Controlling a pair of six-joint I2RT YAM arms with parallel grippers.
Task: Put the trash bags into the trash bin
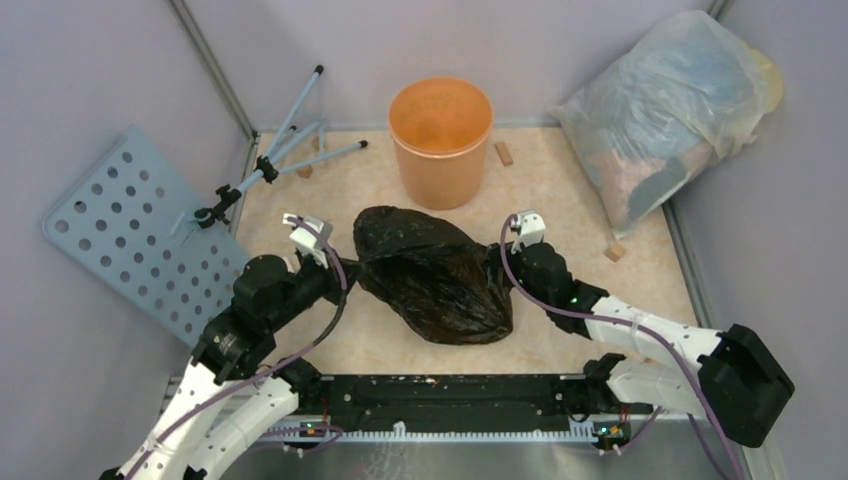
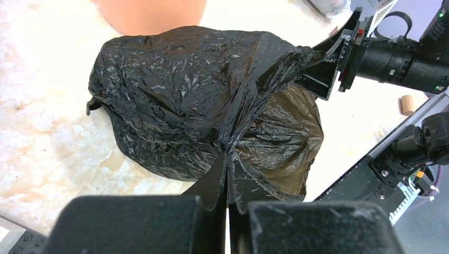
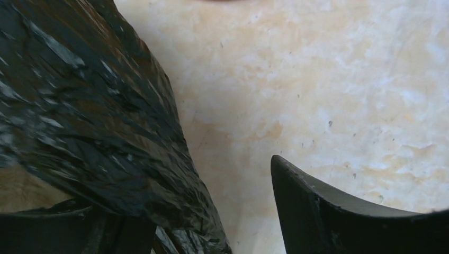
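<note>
Pinching the bag (image 1: 435, 275) mid-counter (image 1: 640, 290), the left tool (image 2: 227, 174) is clamped on its left fold; the right tool (image 1: 503, 268) gapes wide at its right; the bin (image 1: 440, 140) stands beyond, far edge.

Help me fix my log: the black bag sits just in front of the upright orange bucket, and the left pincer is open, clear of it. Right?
No. The left wrist view shows the left pincer shut, pinching a fold of the black bag. The rest stands: the bag sits in front of the upright orange bucket.
</note>
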